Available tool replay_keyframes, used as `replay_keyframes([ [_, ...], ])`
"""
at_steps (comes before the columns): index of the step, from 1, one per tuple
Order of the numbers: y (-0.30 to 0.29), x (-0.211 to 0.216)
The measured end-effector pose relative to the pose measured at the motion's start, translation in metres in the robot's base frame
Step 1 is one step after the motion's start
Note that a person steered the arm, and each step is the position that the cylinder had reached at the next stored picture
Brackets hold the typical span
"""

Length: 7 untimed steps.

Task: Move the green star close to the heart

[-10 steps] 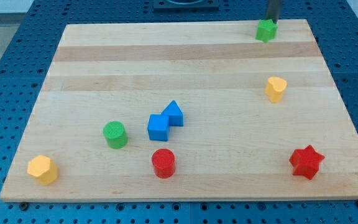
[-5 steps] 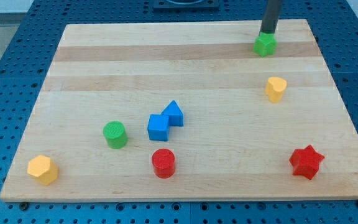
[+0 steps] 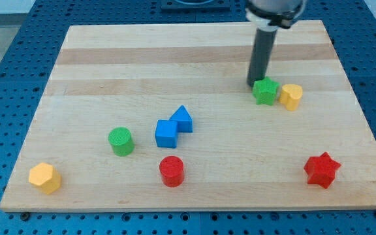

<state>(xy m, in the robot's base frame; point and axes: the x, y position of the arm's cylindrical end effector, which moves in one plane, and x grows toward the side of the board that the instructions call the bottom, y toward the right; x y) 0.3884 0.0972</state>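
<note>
The green star (image 3: pixel 265 91) lies on the wooden board (image 3: pixel 109 65) at the view's right, just left of the yellow heart (image 3: pixel 291 96), touching it or nearly so. My tip (image 3: pixel 256 83) stands at the star's upper left edge, in contact with it. The dark rod rises from there toward the view's top.
A red star (image 3: pixel 322 170) lies at the lower right. Two blue blocks, a cube (image 3: pixel 166 134) and a triangular one (image 3: pixel 183 119), sit together in the middle. A green cylinder (image 3: pixel 120 141), a red cylinder (image 3: pixel 172 171) and a yellow hexagon (image 3: pixel 45 177) lie at the lower left.
My tip has pushed the green star from the board's top right edge down to beside the yellow heart. The heart has been nudged slightly down the view; the other blocks have not moved.
</note>
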Motion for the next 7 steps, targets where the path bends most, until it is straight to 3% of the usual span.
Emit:
replay_keyframes([
  [3, -0.004, -0.003],
  [5, 0.069, -0.004],
  [7, 0.046, 0.011],
])
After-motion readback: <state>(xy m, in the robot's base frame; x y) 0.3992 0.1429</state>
